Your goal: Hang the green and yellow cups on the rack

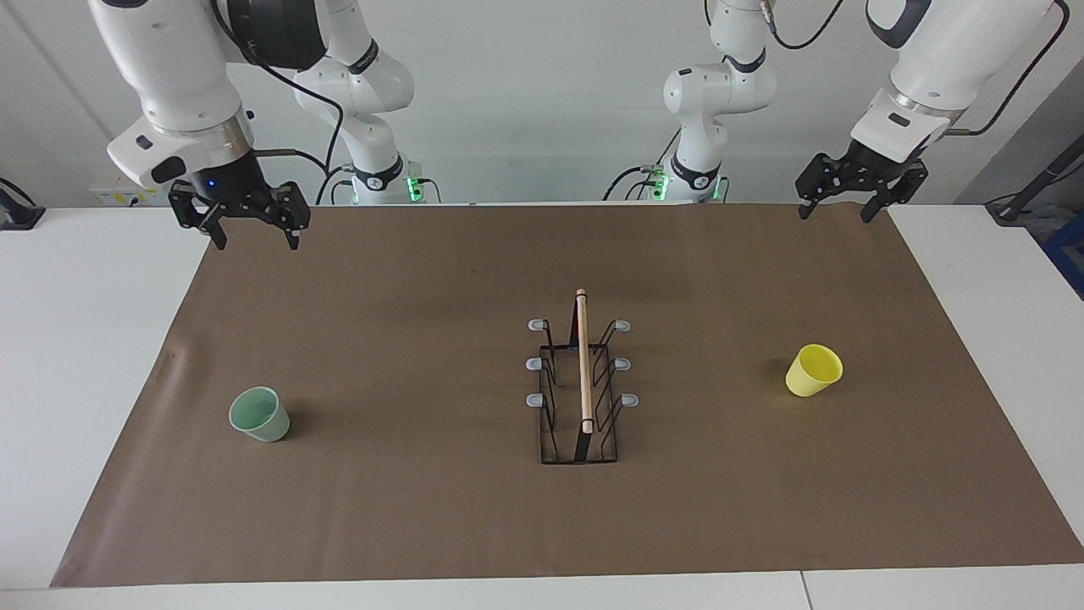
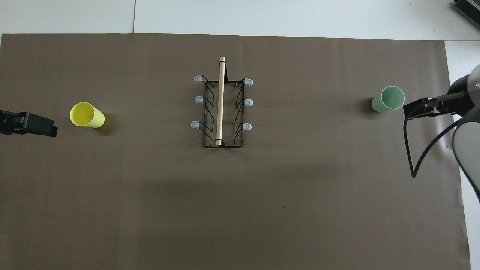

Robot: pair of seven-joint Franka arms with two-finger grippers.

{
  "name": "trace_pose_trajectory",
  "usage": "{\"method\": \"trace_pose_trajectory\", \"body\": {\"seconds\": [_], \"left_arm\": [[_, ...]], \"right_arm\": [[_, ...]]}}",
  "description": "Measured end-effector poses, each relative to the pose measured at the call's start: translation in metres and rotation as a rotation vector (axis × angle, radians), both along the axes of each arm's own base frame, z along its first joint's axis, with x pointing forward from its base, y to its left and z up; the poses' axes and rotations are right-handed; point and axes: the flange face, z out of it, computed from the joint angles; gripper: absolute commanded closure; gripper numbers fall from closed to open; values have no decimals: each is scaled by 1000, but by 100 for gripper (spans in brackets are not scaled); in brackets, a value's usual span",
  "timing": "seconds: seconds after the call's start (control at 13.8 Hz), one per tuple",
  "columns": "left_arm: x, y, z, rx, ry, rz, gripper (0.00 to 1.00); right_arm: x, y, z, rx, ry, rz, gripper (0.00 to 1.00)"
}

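Both cups stand upright, mouths up, on the brown surface [image 1: 406, 280], and nothing hangs on the rack [image 1: 581, 381] yet. The left gripper [image 1: 849, 207] hovers with its fingers spread and empty high above the surface, at the left arm's end. The yellow cup [image 1: 815, 370] stands below it and about as far out from the robots, so that arm is clearly the nearer one for it. The right gripper [image 1: 251, 230] hangs likewise spread and empty at the right arm's end, with the green cup [image 1: 259, 414] below and about as far out. The rack sits between the two cups, well apart from each, its wooden rod [image 1: 583, 360] running away from the robots, three prongs to each side. From overhead each gripper seems almost level with its cup.
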Motion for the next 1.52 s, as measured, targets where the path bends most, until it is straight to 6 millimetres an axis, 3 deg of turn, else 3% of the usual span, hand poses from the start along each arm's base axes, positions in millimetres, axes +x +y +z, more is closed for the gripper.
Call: {"method": "trace_pose_trajectory", "body": {"seconds": [0.15,0.29,0.44,0.58,0.8,0.94,1.09,1.31,1.38,1.52], "left_arm": [[4,22,-14,-7,27,49,0],[17,58,-40,-29,70,182,0],[39,101,-78,-55,113,353,0],[58,130,-112,-97,131,548,0],[61,165,-150,-250,210,905,0],[54,191,-173,-353,252,1156,0],[44,217,-201,-473,302,1381,0],[1,266,-260,-726,448,1701,0],[-15,275,-278,-781,484,1772,0],[-37,271,-304,-869,523,1894,0]], "right_arm": [[7,-9,-18,-69,53,197,0],[7,-17,-31,-159,113,368,0],[5,-20,-34,-184,159,510,0],[4,-23,-33,-193,197,705,0],[11,-23,-39,-307,239,955,0],[15,-5,-55,-338,266,1048,0],[22,21,-85,-347,298,1083,0],[37,54,-131,-380,338,1119,0],[39,63,-143,-402,359,1141,0],[43,79,-165,-430,388,1178,0]]}}
